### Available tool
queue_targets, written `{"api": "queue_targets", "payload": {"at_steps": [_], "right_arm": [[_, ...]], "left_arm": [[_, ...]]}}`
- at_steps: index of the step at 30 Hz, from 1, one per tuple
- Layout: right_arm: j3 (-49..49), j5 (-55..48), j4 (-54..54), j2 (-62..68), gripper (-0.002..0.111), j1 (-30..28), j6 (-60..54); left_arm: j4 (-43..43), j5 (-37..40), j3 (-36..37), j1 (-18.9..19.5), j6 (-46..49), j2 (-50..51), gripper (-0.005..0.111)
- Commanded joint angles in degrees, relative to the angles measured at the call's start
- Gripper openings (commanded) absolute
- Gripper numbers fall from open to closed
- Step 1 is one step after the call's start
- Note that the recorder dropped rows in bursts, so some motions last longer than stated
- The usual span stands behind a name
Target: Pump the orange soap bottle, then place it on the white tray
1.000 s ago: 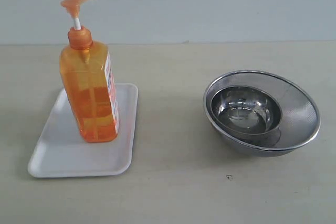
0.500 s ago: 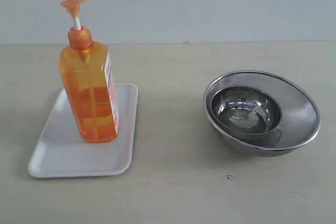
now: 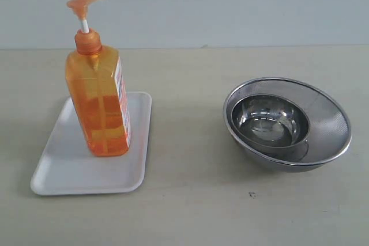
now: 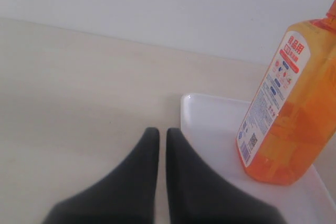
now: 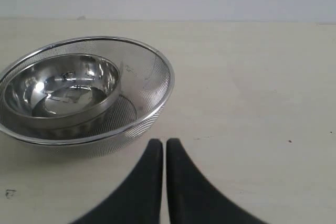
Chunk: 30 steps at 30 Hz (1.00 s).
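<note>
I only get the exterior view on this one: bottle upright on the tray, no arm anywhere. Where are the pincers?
Observer: The left wrist view shows the left pincer shut and empty, over the table beside the white tray.
Operator: Touching the bottle?
Observer: No. The orange soap bottle stands apart from it, on the tray, label side toward that camera.
Operator: And the right one?
Observer: The right pincer is shut and empty too, short of the steel bowls.
</note>
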State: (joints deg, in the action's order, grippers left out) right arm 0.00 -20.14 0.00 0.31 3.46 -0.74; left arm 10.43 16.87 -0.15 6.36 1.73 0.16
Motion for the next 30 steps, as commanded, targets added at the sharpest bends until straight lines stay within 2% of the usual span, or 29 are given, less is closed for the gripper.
{"api": "queue_targets", "payload": {"at_steps": [1, 30], "right_arm": [[0.00, 0.13, -0.41, -0.31, 0.000, -0.32, 0.20], [0.00, 0.73, -0.44, -0.31, 0.000, -0.32, 0.19]], "left_arm": [[0.06, 0.11, 0.15, -0.28, 0.03, -0.16, 0.005], [0.06, 0.11, 0.15, -0.28, 0.03, -0.16, 0.005]]}}
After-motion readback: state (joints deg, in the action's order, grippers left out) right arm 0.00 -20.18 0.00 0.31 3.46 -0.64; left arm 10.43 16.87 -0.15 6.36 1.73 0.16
